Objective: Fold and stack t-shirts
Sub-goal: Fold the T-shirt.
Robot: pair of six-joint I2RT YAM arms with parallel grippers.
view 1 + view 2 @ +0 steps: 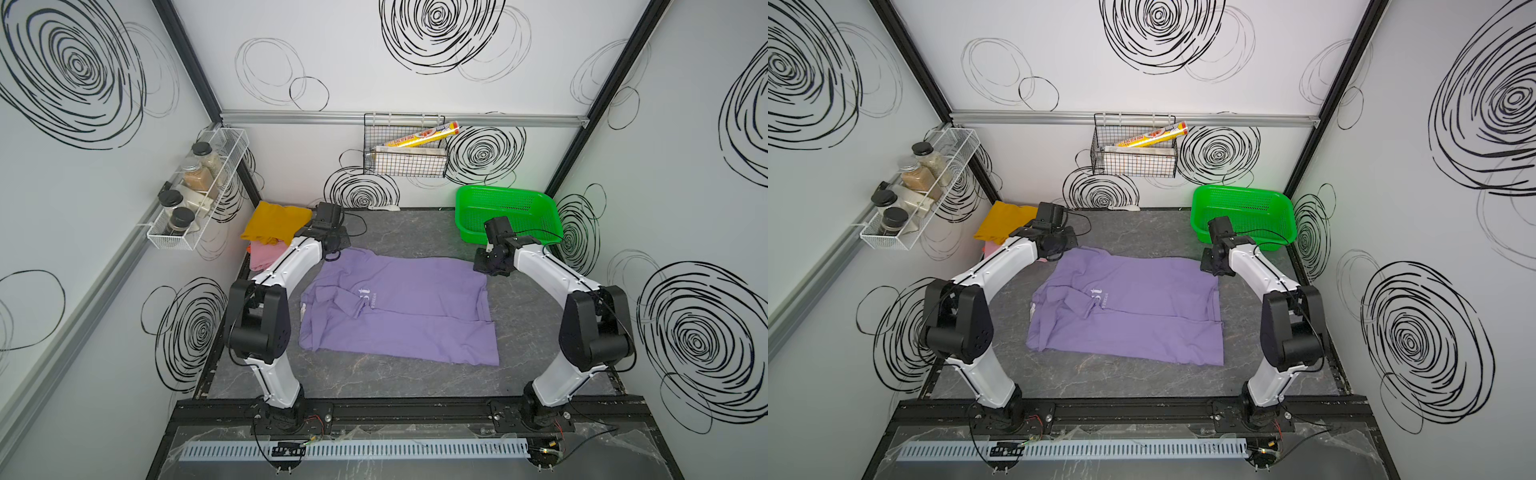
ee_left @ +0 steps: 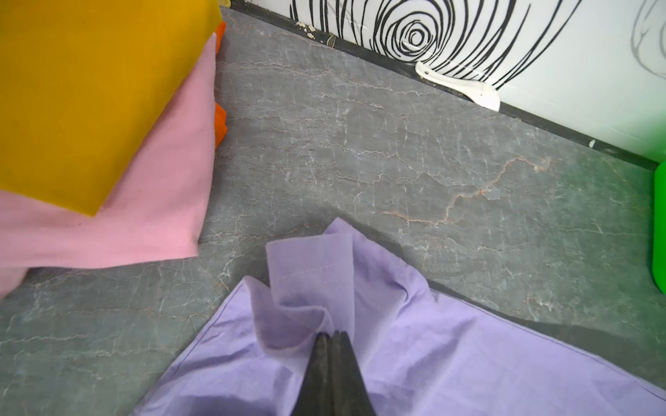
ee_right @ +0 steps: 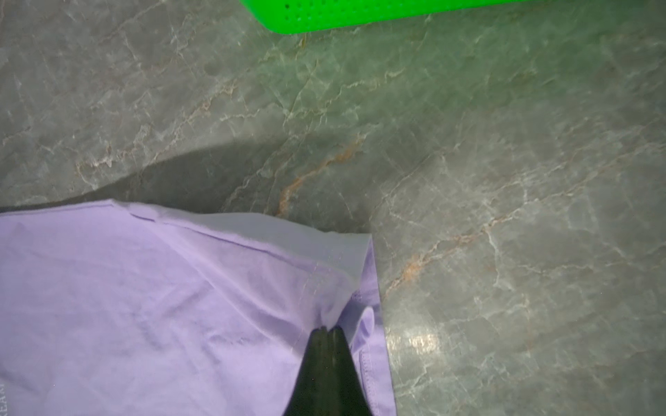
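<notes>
Item, tabletop (image 1: 374,384): grey marbled surface carrying everything listed.
Item, lavender t-shirt (image 1: 407,316): spread across the middle, white lettering up, neck toward my left, one sleeve folded over the chest.
Item, my left pincer (image 2: 331,333): closed tight on the shirt's far left corner, cloth bunched at the tips.
Item, my right pincer (image 3: 328,328): closed tight on the far right corner, at the hem.
Item, mustard-yellow t-shirt (image 1: 274,222): folded, far left corner, lying on the pink t-shirt (image 1: 264,254).
Item, green basket (image 1: 507,212): far right corner, apart from the lavender shirt.
</notes>
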